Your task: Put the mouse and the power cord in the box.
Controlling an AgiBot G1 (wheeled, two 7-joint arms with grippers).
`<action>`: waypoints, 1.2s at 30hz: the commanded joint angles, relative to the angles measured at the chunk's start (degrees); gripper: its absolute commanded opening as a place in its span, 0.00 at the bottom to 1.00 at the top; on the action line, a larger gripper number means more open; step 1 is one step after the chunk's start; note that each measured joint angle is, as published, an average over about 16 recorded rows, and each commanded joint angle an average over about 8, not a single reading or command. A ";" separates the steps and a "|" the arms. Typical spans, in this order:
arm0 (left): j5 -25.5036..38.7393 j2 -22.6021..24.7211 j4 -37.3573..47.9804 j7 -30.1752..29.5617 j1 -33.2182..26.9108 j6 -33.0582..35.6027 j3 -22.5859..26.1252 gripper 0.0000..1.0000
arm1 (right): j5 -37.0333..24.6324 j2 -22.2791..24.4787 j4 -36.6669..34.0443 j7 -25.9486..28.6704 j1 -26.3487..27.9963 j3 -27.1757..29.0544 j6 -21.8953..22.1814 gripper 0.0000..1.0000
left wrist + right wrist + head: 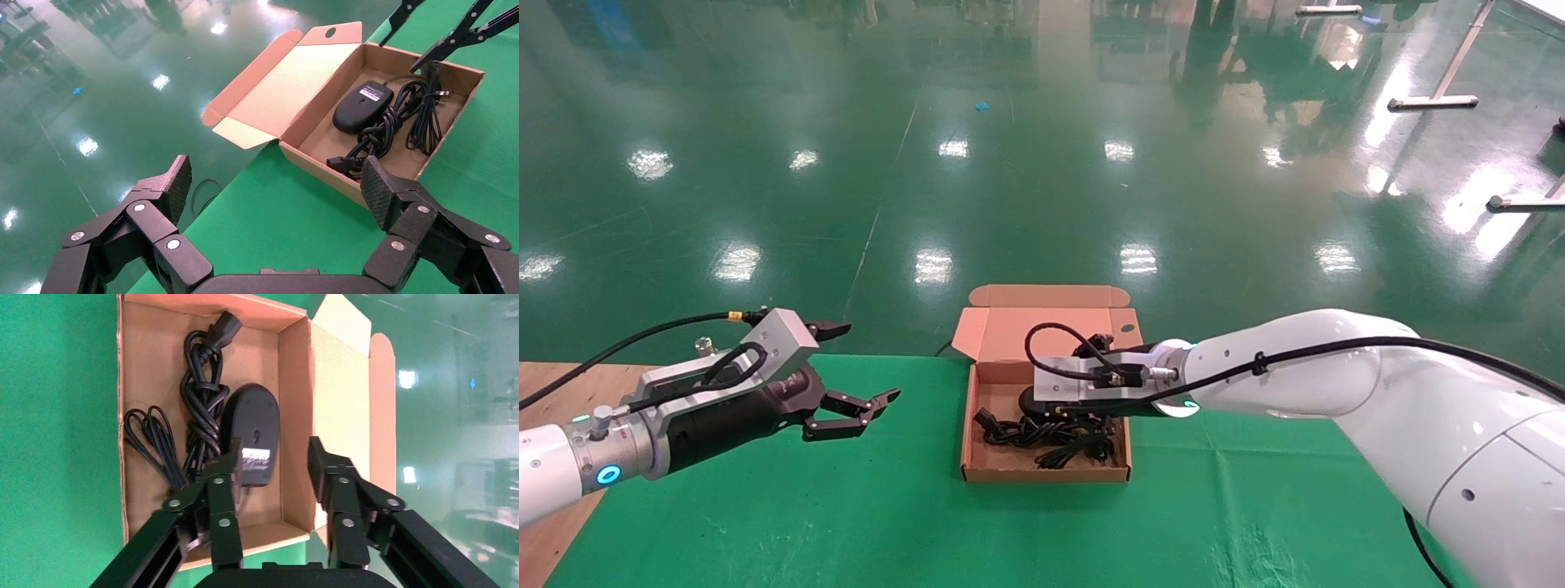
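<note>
mouse [251,433] + power cord [199,416] in box [977,461] | R gripper [272,462] open, empty, just above mouse | L gripper [866,367] open, idle, left of box

Matt cardboard box [981,425], glossy floor [1042,163]

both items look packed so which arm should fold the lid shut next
Probably the right: the right gripper hangs open over the box, near its raised lid. The left gripper waits open, off to the side.
</note>
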 commanded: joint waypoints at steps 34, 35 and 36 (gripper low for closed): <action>-7.17 -2.32 -6.18 -6.32 5.21 25.75 -16.78 1.00 | 23.11 21.34 21.22 6.55 -16.34 27.18 -22.78 1.00; -7.41 -2.40 -6.39 -6.53 5.39 26.63 -17.35 1.00 | 23.91 22.08 21.95 6.77 -16.90 28.10 -23.55 1.00; -7.66 -2.48 -6.60 -6.74 5.57 27.51 -17.93 1.00 | 24.71 22.81 22.68 7.00 -17.47 29.03 -24.33 1.00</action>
